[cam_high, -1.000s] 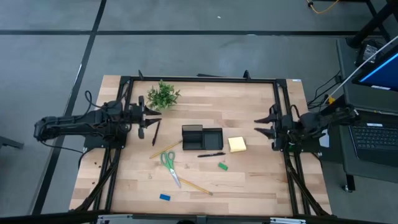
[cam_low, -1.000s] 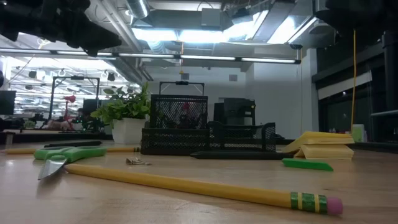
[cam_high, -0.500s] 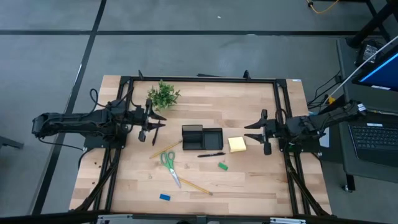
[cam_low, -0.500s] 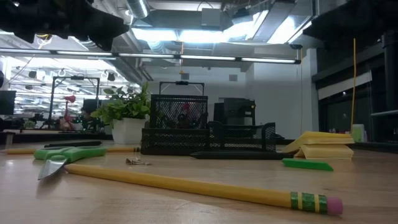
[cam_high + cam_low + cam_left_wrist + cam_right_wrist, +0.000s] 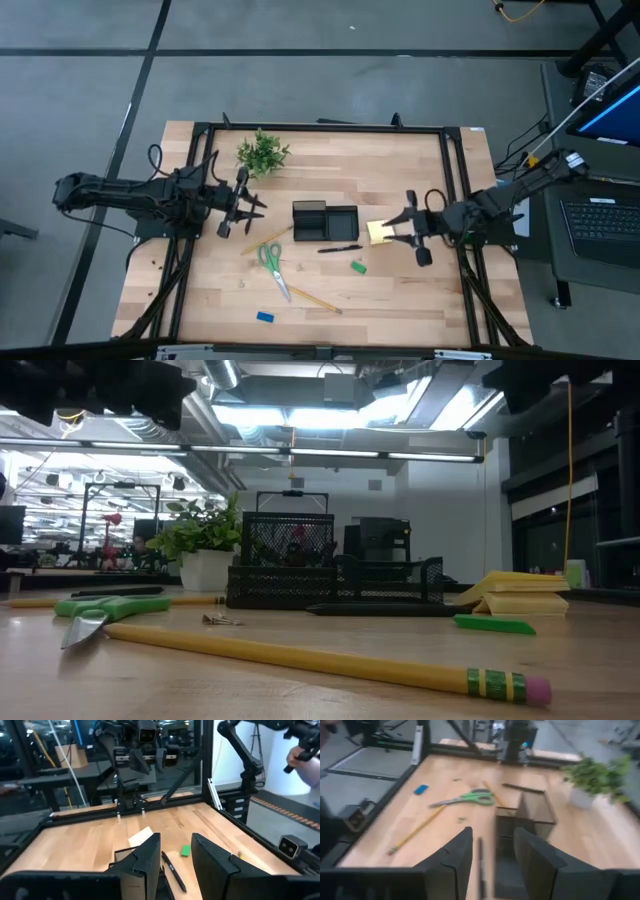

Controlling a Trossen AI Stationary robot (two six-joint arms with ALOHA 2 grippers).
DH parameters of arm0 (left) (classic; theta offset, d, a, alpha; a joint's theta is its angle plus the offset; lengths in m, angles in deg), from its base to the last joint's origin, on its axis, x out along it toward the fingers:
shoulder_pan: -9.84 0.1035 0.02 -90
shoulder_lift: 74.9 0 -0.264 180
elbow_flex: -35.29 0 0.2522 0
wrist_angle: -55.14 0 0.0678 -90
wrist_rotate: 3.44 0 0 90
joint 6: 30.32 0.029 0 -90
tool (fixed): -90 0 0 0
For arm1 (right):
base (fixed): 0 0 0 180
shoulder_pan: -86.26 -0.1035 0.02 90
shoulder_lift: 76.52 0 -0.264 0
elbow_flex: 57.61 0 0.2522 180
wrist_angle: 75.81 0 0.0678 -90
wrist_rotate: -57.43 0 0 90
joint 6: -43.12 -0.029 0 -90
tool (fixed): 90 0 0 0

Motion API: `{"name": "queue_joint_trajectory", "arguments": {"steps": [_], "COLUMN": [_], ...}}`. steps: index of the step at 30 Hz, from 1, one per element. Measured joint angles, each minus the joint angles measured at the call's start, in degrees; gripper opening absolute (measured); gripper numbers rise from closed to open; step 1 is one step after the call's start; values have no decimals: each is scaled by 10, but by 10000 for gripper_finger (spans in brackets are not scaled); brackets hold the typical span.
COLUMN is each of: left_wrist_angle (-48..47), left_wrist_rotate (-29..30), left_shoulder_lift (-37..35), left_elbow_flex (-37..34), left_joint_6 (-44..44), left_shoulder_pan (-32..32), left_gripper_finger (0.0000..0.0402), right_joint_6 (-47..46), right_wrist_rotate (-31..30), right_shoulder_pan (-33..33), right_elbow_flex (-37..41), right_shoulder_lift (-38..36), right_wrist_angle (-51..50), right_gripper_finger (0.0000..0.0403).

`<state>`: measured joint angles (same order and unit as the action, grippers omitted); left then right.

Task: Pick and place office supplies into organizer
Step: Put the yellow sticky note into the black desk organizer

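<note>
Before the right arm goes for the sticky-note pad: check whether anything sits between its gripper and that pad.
Nothing visible does. In the high view the right gripper stands open, right beside the yellow sticky-note pad, with only bare table there. The black pen and organizer lie on the pad's far side.

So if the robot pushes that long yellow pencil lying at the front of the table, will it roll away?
Probably a little. The yellow pencil is long, thin and lies flat on the smooth wooden table, so a sideways nudge could roll it. It looks stiff, so it should not bend when lifted. Its pink eraser end might grip the wood and make it swing round instead.
</note>
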<state>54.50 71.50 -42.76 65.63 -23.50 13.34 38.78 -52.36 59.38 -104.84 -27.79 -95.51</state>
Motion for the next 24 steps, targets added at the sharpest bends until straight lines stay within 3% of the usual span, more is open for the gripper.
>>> {"name": "queue_joint_trajectory", "arguments": {"steps": [7, 12, 18, 24], "left_wrist_angle": [0, 0, 0, -3], "left_wrist_rotate": [2, 2, 2, 2], "left_shoulder_lift": [0, 0, 0, 0], "left_elbow_flex": [0, 0, 0, 0], "left_joint_6": [14, 14, 14, 14], "left_shoulder_pan": [-8, -8, -8, -8], "left_gripper_finger": [105, 105, 105, 105], "right_joint_6": [-69, -152, -285, -312], "right_wrist_rotate": [-5, -44, -46, -46], "right_shoulder_pan": [-55, -85, -99, -101], "right_elbow_flex": [-82, -174, -259, -279], "right_shoulder_lift": [108, 185, 263, 308], "right_wrist_angle": [-49, -197, -371, -398], "right_gripper_finger": [122, 104, 92, 89]}}
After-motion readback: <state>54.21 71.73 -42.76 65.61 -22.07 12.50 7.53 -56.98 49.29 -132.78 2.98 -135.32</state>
